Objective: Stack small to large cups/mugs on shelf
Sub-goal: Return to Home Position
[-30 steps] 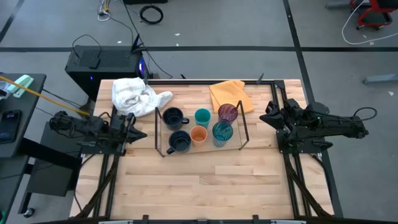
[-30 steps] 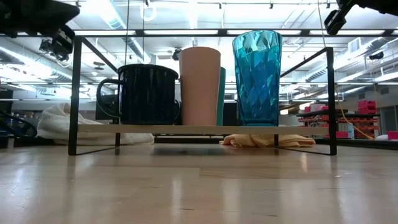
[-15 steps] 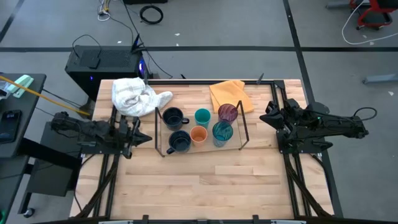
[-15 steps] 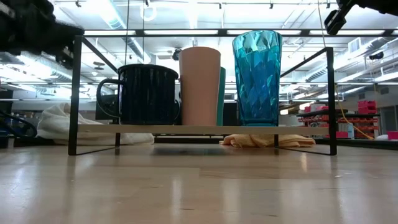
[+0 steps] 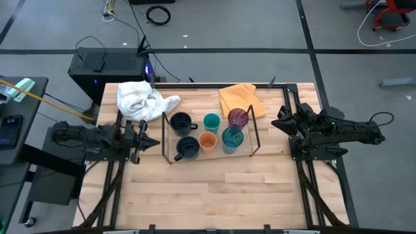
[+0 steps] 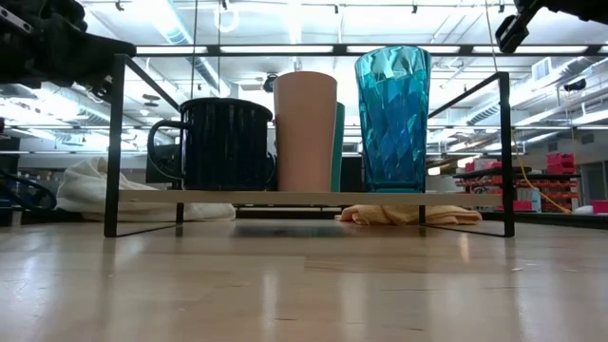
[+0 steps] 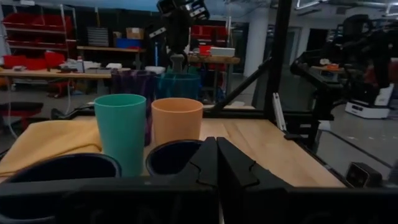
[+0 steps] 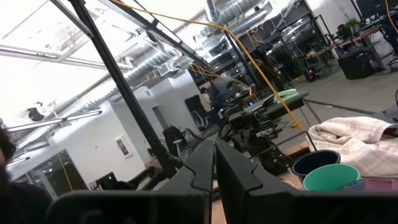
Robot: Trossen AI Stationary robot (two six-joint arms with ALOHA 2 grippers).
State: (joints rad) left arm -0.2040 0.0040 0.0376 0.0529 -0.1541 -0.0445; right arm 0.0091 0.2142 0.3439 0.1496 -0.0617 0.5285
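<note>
The wooden table (image 5: 214, 195) is bare over its whole front half, from the shelf down to the front edge, and this is the widest free room. The shelf (image 6: 285, 198) stands in the middle of the back half, with a black wire rail at its left and right ends. A bare strip of table lies outside each rail. Near the back edge a white cloth (image 5: 140, 101) lies behind the shelf's left end and a yellow cloth (image 5: 239, 99) behind its right end. All six vessels stand upright on the shelf in two rows. At the right end are the tall ones: the patterned teal cup (image 5: 232, 138) in front and the purple cup (image 5: 238, 118) behind it. At the left end are the front dark mug (image 5: 187, 147) and the back dark mug (image 5: 180, 121). Between these pairs the orange cup (image 5: 207, 140) stands in front and the plain teal cup (image 5: 211, 121) behind. The left gripper (image 5: 153, 143) hangs just outside the left rail, pointing at the mugs. Its fingers (image 7: 202, 165) are pressed together and hold nothing. The right gripper (image 5: 276, 123) is near the right rail, apart from it, and its fingers (image 8: 199, 165) are also pressed together with nothing between them.
</note>
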